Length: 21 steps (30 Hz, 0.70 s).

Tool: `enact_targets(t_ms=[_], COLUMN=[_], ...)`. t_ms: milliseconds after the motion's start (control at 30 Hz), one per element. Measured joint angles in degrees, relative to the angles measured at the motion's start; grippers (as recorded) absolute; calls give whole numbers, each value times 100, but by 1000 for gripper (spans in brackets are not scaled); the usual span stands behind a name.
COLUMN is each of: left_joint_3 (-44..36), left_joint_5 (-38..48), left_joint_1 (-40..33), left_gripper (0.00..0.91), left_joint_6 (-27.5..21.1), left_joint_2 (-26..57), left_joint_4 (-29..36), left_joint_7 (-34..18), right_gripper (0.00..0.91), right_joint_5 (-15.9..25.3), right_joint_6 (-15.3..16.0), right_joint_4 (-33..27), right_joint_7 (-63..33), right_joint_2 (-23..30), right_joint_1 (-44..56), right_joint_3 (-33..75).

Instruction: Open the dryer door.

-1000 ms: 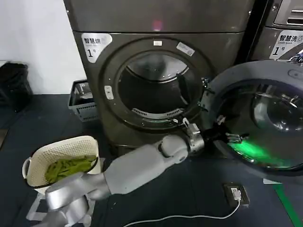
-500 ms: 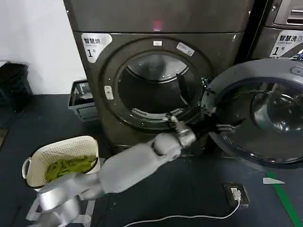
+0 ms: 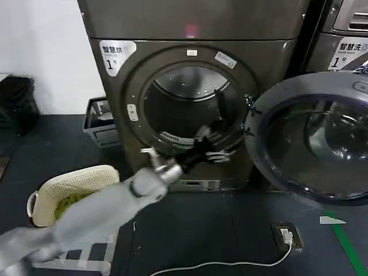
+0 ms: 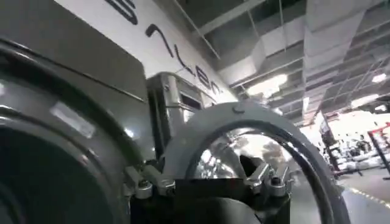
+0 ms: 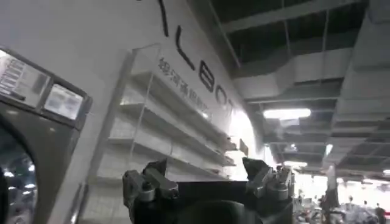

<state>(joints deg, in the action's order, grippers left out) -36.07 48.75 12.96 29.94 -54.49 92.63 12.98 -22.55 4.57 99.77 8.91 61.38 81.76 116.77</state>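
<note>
The dryer door (image 3: 270, 106) is swung wide open to the right of the bronze-grey dryer (image 3: 190, 23). Its grey inner face and dark glass turn toward me. The round drum opening (image 3: 184, 109) is exposed and dark inside. My left gripper (image 3: 214, 147) hangs open in front of the opening's lower right rim, a short way left of the door and touching nothing. In the left wrist view the left gripper (image 4: 207, 176) has spread fingers, with the door's grey ring (image 4: 207, 125) beyond them. My right gripper (image 5: 207, 170) is open and empty, aimed up at a wall with shelves.
A cream basket (image 3: 43, 187) of green cloth sits on the floor at the lower left, under my left arm. A grey crate (image 3: 96, 122) stands beside the dryer. A second grey machine (image 3: 345, 40) stands at the right. A power strip (image 3: 286, 234) and white cable lie on the floor.
My left arm has drawn back to the left, from the door's lower edge to the front of the drum opening. The door stays open and the green glow on it is gone.
</note>
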Motion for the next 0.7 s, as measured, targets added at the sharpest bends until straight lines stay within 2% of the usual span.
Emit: enact_targets(t_ms=[167, 300, 500, 700], left_joint_3=[-25, -130, 145, 470], left_joint_5=[-335, -282, -631, -1140], left_joint_1=[62, 87, 533, 1169], left_gripper=[907, 907, 907, 907], left_joint_6=[0, -534, -1382, -1473], left_joint_2=[1091, 2057, 3496, 4842], left_joint_4=[560, 889, 1382, 1709], left_joint_7=[234, 516, 371, 695], right_gripper=[907, 907, 907, 907], right_joint_5=[119, 223, 274, 273], right_joint_6=[-21, -21, -20, -7], right_joint_4=[41, 57, 135, 169], right_joint_7=[-11, -30, -8, 13], right_joint_2=[-7, -33, -86, -133], right_joint_1=[-41, -107, -196, -333], right_joint_3=[88, 169, 238, 165])
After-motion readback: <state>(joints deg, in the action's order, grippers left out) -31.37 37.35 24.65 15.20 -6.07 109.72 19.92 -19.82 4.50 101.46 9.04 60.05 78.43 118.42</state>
